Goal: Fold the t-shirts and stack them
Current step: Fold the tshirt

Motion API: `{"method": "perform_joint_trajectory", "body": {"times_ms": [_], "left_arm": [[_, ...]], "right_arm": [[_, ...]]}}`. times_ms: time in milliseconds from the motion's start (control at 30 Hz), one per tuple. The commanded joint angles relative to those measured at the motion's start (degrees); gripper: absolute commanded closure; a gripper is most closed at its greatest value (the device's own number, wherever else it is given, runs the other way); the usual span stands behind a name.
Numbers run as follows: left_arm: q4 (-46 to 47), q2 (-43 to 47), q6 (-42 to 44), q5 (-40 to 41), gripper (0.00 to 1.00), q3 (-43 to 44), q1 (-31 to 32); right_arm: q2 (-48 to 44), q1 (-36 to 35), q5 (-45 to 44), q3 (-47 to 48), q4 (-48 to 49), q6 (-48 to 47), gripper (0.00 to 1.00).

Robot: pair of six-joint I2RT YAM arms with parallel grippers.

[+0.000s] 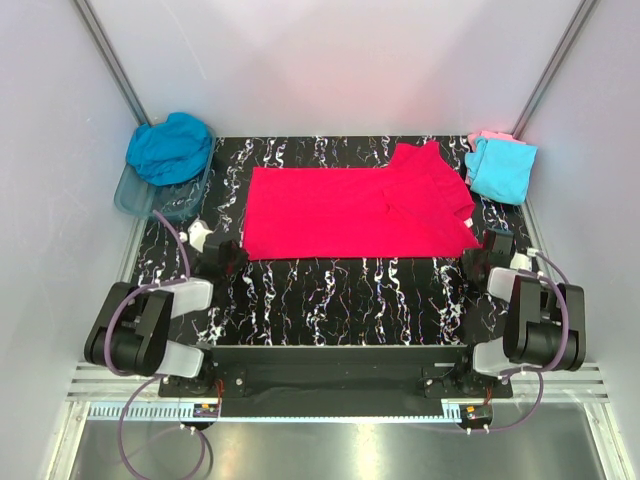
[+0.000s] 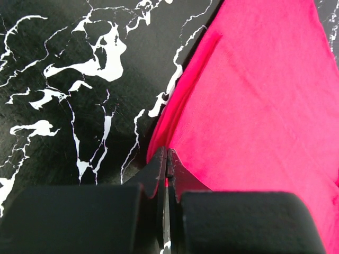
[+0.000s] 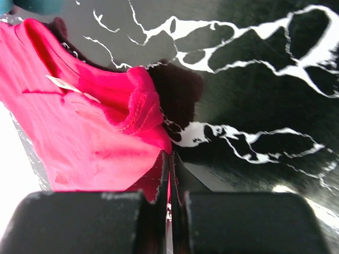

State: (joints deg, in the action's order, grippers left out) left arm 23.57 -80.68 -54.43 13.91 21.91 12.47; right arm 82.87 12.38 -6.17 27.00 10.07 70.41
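The bright pink-red t-shirt [image 1: 350,210] lies spread flat across the middle of the black marbled table, with one sleeve sticking out toward the back near its right end. My left gripper [image 1: 240,256] is at the shirt's near-left corner. In the left wrist view its jaws [image 2: 167,159] are shut, with a sliver of the red cloth [image 2: 254,106] pinched between them. At the near-right corner my right gripper [image 1: 482,245] has its jaws [image 3: 169,159] shut on the shirt's edge [image 3: 79,132], beside the collar and label. A teal-blue t-shirt [image 1: 170,148] lies heaped at the back left. A light cyan t-shirt [image 1: 500,170] lies on a pale pink one [image 1: 490,136] at the back right.
A clear bluish plastic tub [image 1: 135,195] stands at the back left under the teal-blue shirt. Grey walls close in the table on both sides and at the back. Bare marbled tabletop [image 1: 340,295] runs between the shirt and the arm bases.
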Motion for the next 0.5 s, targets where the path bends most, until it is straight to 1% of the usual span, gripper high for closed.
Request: {"method": "perform_joint_trajectory", "body": {"times_ms": [0,67,100,133,200,267,367,433,467], "left_arm": [[0.7,3.68,1.0,-0.2,1.0,-0.55,0.1],[-1.76,5.35,1.17,-0.55,1.0,-0.12,0.19],[-4.91,7.36,1.26,-0.55,1.0,0.15,0.19],[-6.24,8.6,1.26,-0.47,1.0,-0.11,0.27],[-9.76,12.91,1.17,0.15,1.0,-0.81,0.71],[-11.35,15.89,1.26,0.85,1.0,-2.39,1.06],[-15.13,21.86,1.17,1.21,1.0,-4.15,1.15],[-18.64,24.25,0.65,0.77,1.0,-5.81,1.59],[-20.83,26.96,-0.31,0.68,1.0,-6.61,1.85]], "right_arm": [[-3.59,0.1,-0.59,-0.64,-3.03,-0.36,1.0],[-6.65,0.1,-0.16,-1.07,-5.56,-0.89,1.0],[-8.06,0.1,0.72,-1.42,-6.37,-1.76,1.0],[-9.64,0.1,0.38,-1.86,-9.07,-2.03,1.0],[-15.7,0.1,-1.02,-4.06,-10.15,-2.47,1.0],[-21.14,0.1,-1.3,-5.55,-14.52,-3.09,1.0],[-25.9,0.1,0.1,-5.91,-19.36,-4.32,1.0],[-27.84,0.1,1.86,-6.35,-22.26,-4.58,1.0],[-28.02,0.01,2.22,-6.52,-22.8,-4.76,1.0]]}}
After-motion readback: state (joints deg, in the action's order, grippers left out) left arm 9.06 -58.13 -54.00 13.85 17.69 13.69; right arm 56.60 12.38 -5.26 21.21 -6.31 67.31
